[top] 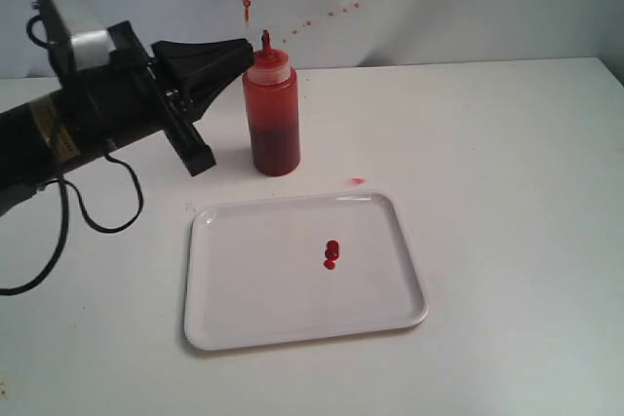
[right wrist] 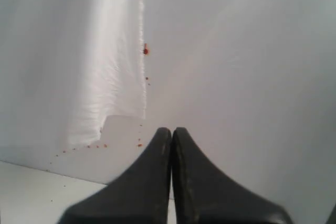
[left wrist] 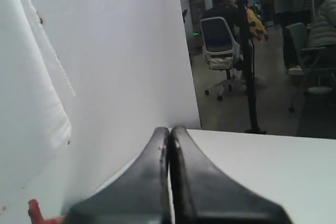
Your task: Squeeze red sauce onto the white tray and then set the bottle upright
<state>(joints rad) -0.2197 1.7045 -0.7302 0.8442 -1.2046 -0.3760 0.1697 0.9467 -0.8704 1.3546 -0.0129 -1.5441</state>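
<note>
The bottle (top: 271, 114) is seen standing upright on the table (top: 507, 192), nozzle up, with the darker red filling its lower part. It is set just beyond the far edge of the white tray (top: 244, 309) and apart from it. On the tray, a little right of centre, the red sauce (top: 331, 254) is laid as a few small joined blobs, and the rest of the tray is left bare white. The left gripper (top: 244, 49) is held level beside the bottle's cap, its tips pointed at it. Whether contact is made cannot be told from the exterior view. In the left wrist view the jaws are pressed together with nothing between them. The right gripper (right wrist: 171, 129) is caught only by its own wrist camera. Its jaws are likewise pressed together and empty, aimed at the white backdrop. A small pinkish spot (top: 357, 181) is noted on the table between bottle and tray, and red specks (top: 331, 15) are scattered across the wall behind.
</note>
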